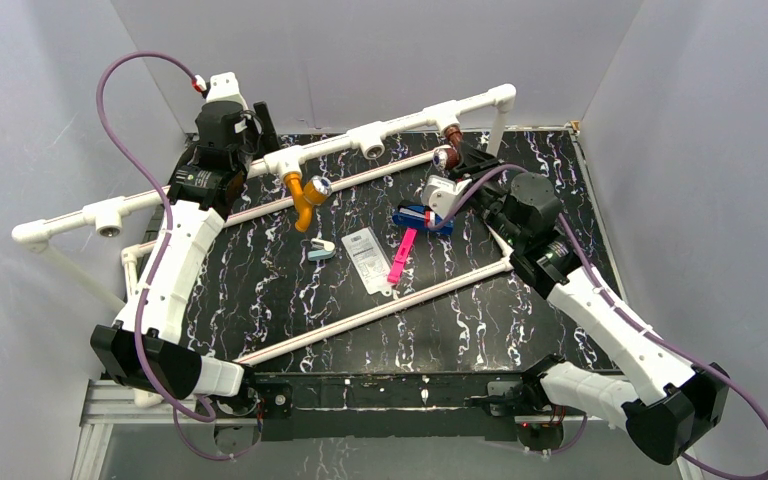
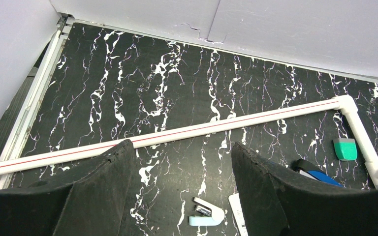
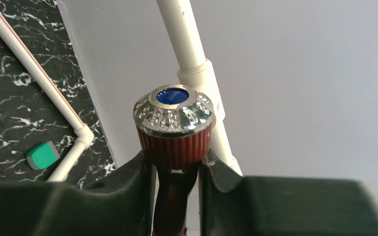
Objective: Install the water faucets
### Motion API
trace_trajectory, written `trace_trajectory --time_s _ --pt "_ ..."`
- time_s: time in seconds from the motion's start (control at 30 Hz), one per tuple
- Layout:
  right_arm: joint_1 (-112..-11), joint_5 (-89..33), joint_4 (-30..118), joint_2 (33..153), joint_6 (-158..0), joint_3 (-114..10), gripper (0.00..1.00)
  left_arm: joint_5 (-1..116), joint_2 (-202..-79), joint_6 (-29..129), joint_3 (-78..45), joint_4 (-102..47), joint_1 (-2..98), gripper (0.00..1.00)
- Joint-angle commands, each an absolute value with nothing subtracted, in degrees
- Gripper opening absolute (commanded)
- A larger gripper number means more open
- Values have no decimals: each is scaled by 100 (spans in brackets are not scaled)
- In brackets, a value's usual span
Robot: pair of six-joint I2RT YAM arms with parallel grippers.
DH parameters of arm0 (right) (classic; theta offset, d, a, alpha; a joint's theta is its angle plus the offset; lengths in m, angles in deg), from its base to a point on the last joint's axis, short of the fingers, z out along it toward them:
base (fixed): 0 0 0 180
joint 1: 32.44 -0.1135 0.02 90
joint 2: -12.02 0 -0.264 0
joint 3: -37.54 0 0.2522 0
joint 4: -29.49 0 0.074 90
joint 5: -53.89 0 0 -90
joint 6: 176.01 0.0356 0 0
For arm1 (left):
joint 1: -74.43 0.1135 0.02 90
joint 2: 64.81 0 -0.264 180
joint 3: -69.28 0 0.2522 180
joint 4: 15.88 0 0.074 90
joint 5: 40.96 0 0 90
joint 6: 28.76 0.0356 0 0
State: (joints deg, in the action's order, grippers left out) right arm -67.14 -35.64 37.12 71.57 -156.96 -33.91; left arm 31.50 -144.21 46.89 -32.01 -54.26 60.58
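Observation:
The orange faucet (image 1: 305, 197) with a silvery knob hangs from a white tee (image 1: 285, 160) on the raised white pipe (image 1: 400, 122). The dark brown faucet (image 1: 451, 138) stands at the tee (image 1: 447, 113) further right. My right gripper (image 1: 457, 160) is shut on it. In the right wrist view the fingers (image 3: 142, 169) clamp the brown faucet's (image 3: 175, 147) body below its silvery, blue-centred knob, with the gripper (image 3: 176, 167) close to the pipe. My left gripper (image 1: 263, 125) is open and empty, behind and left of the orange faucet; in its own view (image 2: 182, 152) it shows the mat with things on it.
On the black marbled mat (image 1: 290, 290) lie a blue stapler (image 1: 422, 218), a pink tool (image 1: 401, 256), a white packet (image 1: 368, 258) and a small pale-blue stapler (image 1: 321, 250). A low white pipe frame (image 1: 380, 310) crosses the mat. A teal block (image 2: 345, 149) lies by its corner. Grey walls close three sides.

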Motion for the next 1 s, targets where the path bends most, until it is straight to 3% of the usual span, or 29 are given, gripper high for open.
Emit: trace_trajectory --time_s 0.0,0.17,0.97 --pt "-6765 -3659 3106 7123 -15189 -3280 4 3339 -14541 4744 -2934 -6671 5927 70" --pt "-6800 -3856 2772 7030 -14038 -3132 1 3348 -14541 4743 -2953 -6674 5926 70" --pt "-6801 -5200 2281 7486 -5515 -3010 1 3349 -14467 4727 -2921 -6674 5930 70"
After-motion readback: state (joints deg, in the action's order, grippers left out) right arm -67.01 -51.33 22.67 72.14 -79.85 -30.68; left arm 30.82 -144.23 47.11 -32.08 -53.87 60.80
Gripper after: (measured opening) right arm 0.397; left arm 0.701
